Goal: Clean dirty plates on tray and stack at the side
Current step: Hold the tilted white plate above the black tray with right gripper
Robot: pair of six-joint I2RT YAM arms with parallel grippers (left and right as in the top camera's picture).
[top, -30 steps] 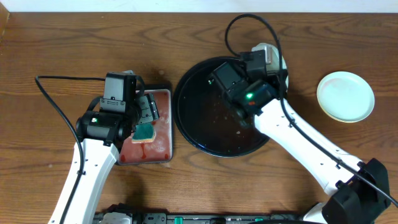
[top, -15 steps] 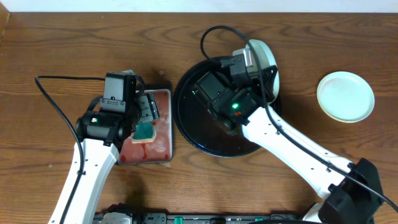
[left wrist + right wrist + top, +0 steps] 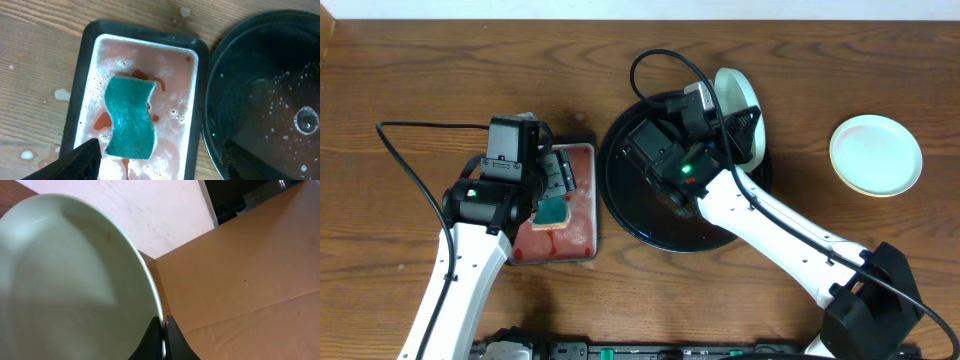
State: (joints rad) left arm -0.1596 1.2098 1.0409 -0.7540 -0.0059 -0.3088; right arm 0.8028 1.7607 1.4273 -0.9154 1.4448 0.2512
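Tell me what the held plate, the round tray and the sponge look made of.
Plate: looks like plastic, pale mint, smooth satin, thin rim. Tray: glossy black, plastic or coated metal, can't tell; it reflects light, droplets bead on it. Sponge: green, rough fibrous scouring face.

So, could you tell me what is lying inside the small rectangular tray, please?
A teal sponge lies in pinkish, foamy water with red streaks. Under the sponge, the floor of the rectangular tray is hidden.
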